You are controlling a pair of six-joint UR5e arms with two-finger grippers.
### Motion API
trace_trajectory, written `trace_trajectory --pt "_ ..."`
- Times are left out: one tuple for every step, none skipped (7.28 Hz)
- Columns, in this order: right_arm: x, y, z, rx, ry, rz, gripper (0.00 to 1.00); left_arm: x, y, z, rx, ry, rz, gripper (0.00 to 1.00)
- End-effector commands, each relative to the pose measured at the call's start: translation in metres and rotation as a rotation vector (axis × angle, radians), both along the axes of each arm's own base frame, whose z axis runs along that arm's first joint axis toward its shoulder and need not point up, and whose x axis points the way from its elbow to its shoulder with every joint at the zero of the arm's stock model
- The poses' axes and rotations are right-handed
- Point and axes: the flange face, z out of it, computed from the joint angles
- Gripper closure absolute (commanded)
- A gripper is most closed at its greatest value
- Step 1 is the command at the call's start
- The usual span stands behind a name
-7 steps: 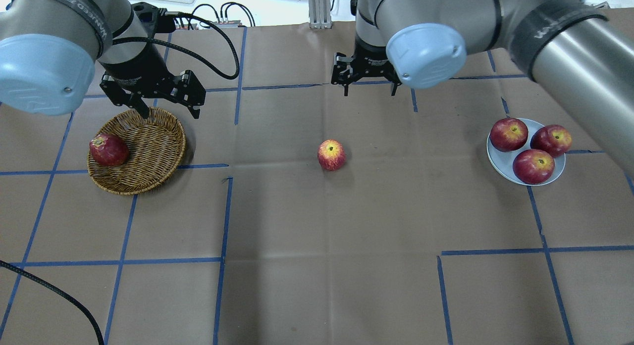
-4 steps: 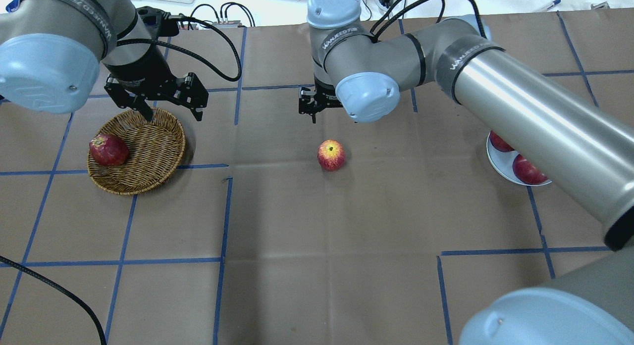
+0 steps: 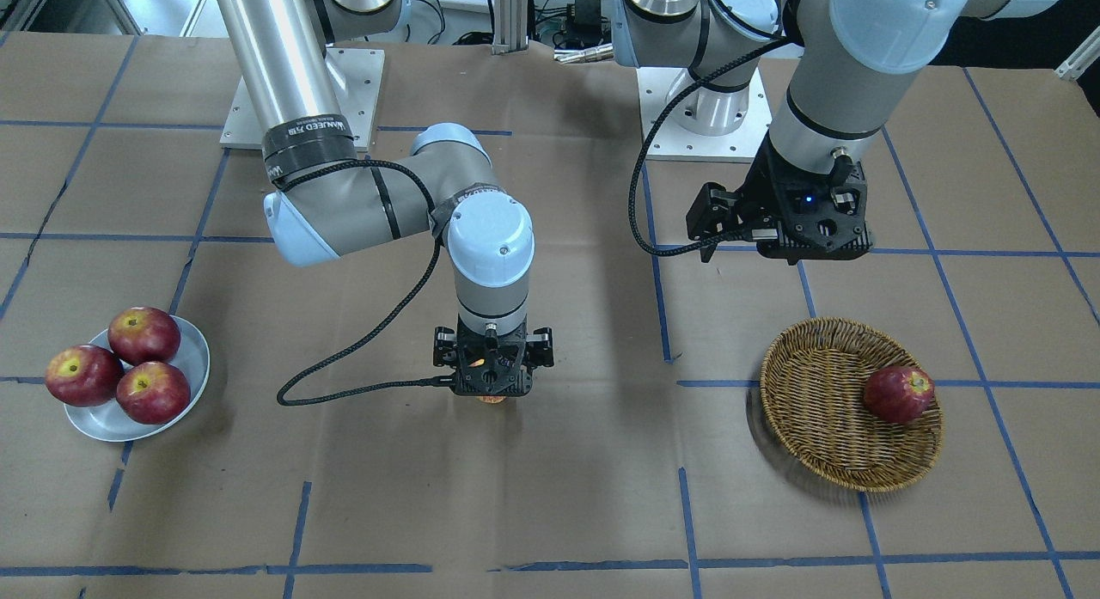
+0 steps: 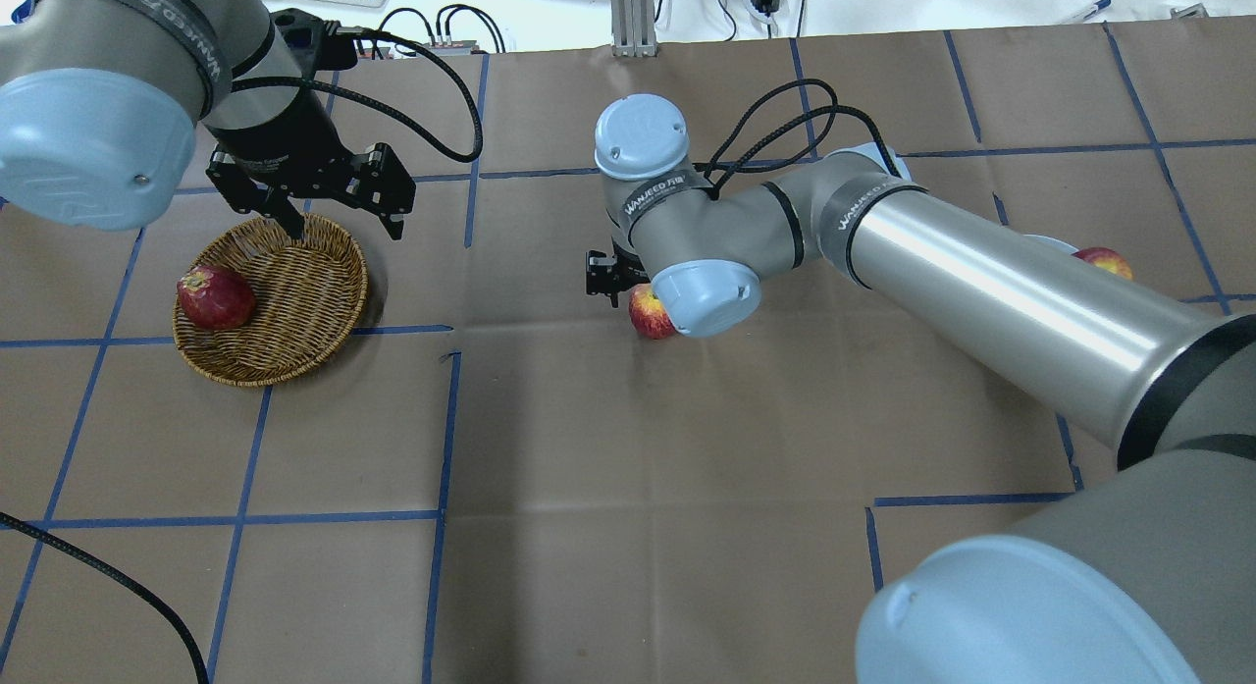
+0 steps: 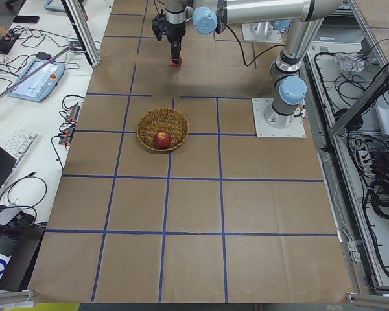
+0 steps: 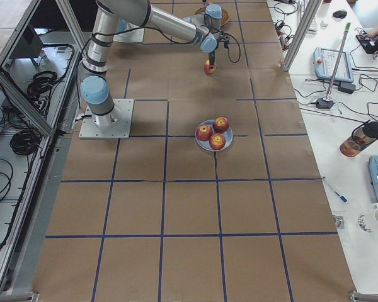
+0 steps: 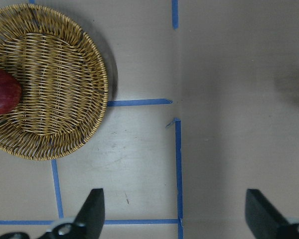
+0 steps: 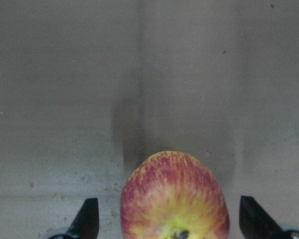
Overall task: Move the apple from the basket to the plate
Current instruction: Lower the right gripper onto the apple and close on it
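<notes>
1 apple (image 8: 174, 196) shows orange-red streaks over yellow skin.

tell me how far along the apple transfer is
Done: the apple is out of the basket, on the table mid-way. In hand: the open right pincer straddles it, not yet shut. Left: grip, carry to the plate, which holds three red apples.

The bench (image 4: 628, 566) wore brown paper crossed by blue tape lines (image 4: 240, 518). Three dark red apples (image 3: 143, 334) (image 3: 82, 375) (image 3: 153, 392) sat bunched together toward the robot's right; a fourth dark red apple (image 3: 898, 394) lay alone, well apart, toward its left.
</notes>
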Motion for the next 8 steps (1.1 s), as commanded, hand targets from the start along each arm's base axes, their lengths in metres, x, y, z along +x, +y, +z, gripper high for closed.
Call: trace_trajectory --pt "-0.004 0.003 -0.023 -0.007 0.013 0.000 0.00 -0.001 0.004 0.003 -0.004 0.000 0.000 0.01" --pt "-0.002 0.002 -0.023 -0.005 0.010 -0.009 0.13 -0.001 0.005 0.004 -0.005 0.000 0.000 0.01" --pt "-0.002 0.001 -0.019 -0.008 0.007 -0.009 0.35 -0.001 0.005 0.003 -0.002 0.000 0.003 0.01" --pt "-0.003 0.000 -0.015 -0.015 0.006 -0.011 0.48 -0.001 0.005 0.003 -0.002 0.000 0.002 0.01" --pt "-0.003 -0.003 -0.009 -0.026 0.003 -0.011 0.51 -0.001 0.006 0.001 0.014 0.000 0.006 0.01" --pt "-0.004 -0.014 0.019 -0.051 -0.008 -0.013 0.52 -0.001 0.009 -0.001 0.034 0.001 0.008 0.01" --pt "-0.009 -0.022 0.048 -0.034 -0.001 -0.019 0.53 -0.001 0.008 0.000 0.033 0.001 0.008 0.01" --pt "-0.022 -0.035 0.076 -0.028 0.004 -0.020 0.53 -0.001 0.008 0.000 0.033 0.001 0.009 0.01"
